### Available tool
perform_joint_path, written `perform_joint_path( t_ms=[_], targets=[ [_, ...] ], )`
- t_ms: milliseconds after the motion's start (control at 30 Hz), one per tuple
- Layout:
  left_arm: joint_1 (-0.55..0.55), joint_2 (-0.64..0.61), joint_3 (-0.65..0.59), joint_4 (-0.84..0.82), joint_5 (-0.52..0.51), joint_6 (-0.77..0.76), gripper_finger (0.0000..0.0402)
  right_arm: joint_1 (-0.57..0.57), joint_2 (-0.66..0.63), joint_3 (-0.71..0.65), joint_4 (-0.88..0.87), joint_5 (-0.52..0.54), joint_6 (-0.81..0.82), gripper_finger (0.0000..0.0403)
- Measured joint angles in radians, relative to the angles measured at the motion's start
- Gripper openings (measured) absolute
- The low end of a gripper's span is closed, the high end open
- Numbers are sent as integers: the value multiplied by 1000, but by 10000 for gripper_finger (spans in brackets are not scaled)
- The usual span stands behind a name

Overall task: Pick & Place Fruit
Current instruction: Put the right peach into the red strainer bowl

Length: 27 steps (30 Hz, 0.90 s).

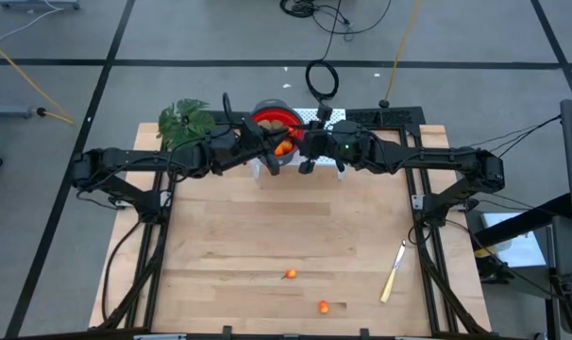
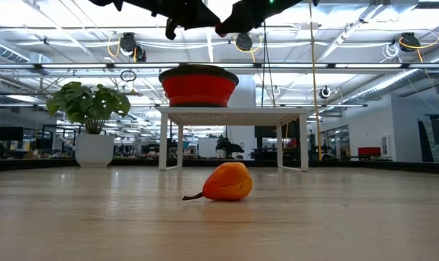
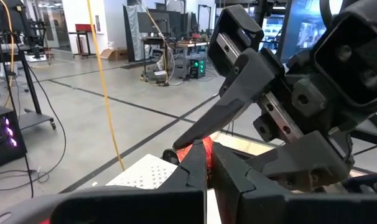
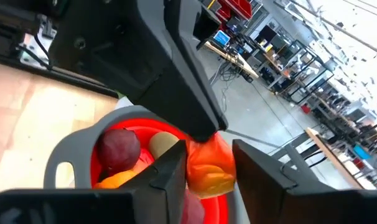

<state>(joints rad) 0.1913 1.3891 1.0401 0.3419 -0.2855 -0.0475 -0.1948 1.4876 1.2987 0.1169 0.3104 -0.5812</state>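
Beneath both grippers: one red bowl [image 1: 270,120] holding several fruits. Right gripper [image 4: 208,163] is opening around one orange fruit [image 4: 208,164]; left gripper [image 1: 278,149] state cannot be determined. Two orange fruits [image 1: 290,274] on the table [image 1: 229,236], well apart from them

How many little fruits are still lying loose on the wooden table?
2: one orange fruit near the table's front middle, another orange fruit just right of it, closer to the front edge. More sit in the red bowl.

Both grippers crowding over the red bowl [image 1: 273,120] at the table's [image 1: 267,236] far edge, hiding most of its contents. Two small orange fruits [image 1: 290,274] lying near the near edge, too small to identify. Arms being cut off along the low view's top.
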Motion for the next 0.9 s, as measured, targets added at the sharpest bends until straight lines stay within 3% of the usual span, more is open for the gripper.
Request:
perform_joint_path(
  t_ms=[533,733,900],
  targets=[
    [30,1,0,5,-38,15,0,-1,0,2,-148,3,139,248],
    [80,1,0,-23,-24,-31,0,7,-13,2,-159,2,151,249],
    [123,1,98,-250,13,-42,0,12,-41,3,-195,-1,204,221]
  ],
)
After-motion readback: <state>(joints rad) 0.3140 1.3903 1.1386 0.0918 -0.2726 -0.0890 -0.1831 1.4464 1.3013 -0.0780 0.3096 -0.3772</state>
